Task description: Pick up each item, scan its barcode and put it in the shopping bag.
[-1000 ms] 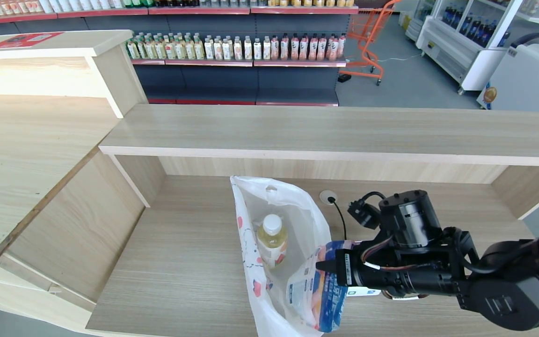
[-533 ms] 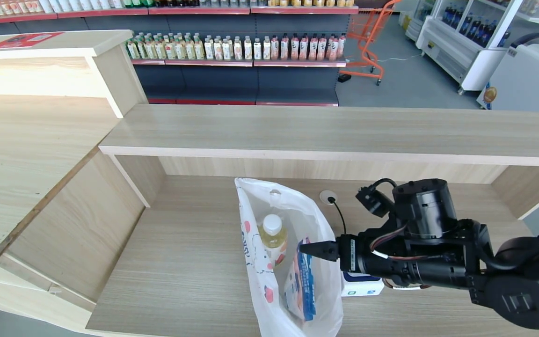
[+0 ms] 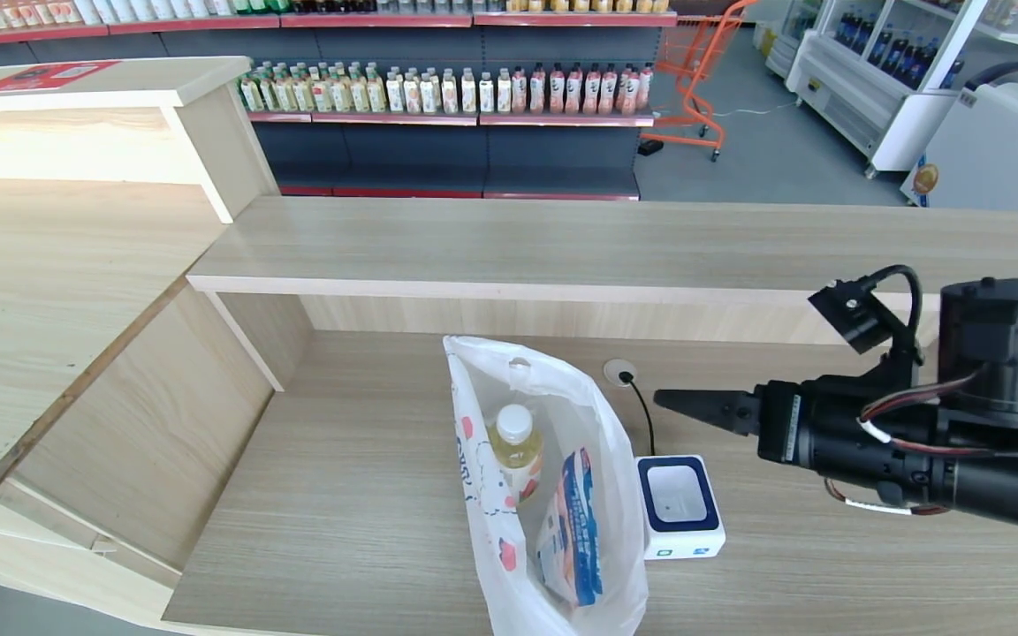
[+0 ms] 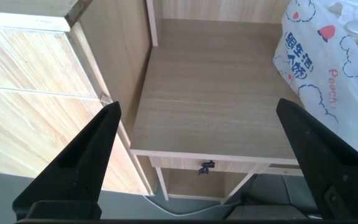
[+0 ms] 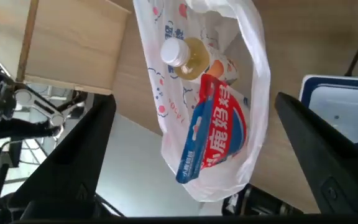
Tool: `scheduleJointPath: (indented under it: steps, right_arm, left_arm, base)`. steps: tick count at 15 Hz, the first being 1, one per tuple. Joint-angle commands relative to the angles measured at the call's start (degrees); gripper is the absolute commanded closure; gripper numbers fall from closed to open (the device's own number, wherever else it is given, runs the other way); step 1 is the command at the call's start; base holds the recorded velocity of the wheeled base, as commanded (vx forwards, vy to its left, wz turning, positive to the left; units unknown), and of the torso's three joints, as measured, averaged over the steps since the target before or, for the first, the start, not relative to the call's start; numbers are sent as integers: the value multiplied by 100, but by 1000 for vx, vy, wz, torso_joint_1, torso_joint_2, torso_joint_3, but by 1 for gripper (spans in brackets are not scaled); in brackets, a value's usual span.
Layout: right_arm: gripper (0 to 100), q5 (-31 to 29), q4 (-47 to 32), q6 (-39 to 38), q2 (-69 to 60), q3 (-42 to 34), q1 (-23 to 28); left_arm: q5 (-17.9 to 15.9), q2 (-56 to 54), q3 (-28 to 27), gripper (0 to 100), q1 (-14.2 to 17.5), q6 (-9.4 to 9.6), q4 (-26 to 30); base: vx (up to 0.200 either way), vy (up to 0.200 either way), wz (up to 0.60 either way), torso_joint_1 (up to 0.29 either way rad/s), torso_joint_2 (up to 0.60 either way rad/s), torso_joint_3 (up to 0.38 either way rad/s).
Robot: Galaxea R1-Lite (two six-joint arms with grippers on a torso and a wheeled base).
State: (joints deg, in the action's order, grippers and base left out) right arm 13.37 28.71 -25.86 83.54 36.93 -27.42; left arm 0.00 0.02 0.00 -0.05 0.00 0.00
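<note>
Shopping bag [image 3: 553,397] stands at the table's [image 3: 341,512] front edge, bottle [image 3: 513,449] and snack pack [image 3: 573,530] inside, scanner [image 3: 679,505] just beside it. My right pincer [image 3: 664,402] hangs over the table, spread and empty; left pincer [image 4: 199,106] is spread too.

shopping bag [image 3: 484,503]: base cut by lower edge | bottle [image 3: 515,449]: foot hidden inside bag

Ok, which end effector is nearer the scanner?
Right. The right end effector hangs close above the scanner; the left end effector is on the far side of the bag from it.
</note>
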Motion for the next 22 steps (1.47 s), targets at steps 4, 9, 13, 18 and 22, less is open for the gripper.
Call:
scheduleJointPath:
  steps: [4, 9, 13, 18, 22]
  right_arm:
    - [0, -1452, -920, 2208, -2773, -1416, 1775]
    - [0, -1803, -1280, 2199, -6016, -3693, 2003]
    - [0, -1232, -2563, 2463, -7713, -3693, 2865]
    - [0, -1320, -2774, 2797, -8126, -3693, 2838]
    - [0, -1320, -2783, 2779, -8345, -3693, 2768]
  left_arm:
    - [0, -2, 0, 0, 5, 0, 0]
    - [0, -2, 0, 0, -4, 0, 0]
    - [0, -2, 0, 0, -4, 0, 0]
    - [0, -2, 0, 0, -4, -9, 0]
    - [0, -2, 0, 0, 5, 0, 0]
  base:
    - [0, 0, 0, 0, 0, 0]
    - [0, 0, 0, 0, 0, 0]
    - [0, 0, 0, 0, 0, 0]
    - [0, 0, 0, 0, 0, 0]
    - [0, 0, 0, 0, 0, 0]
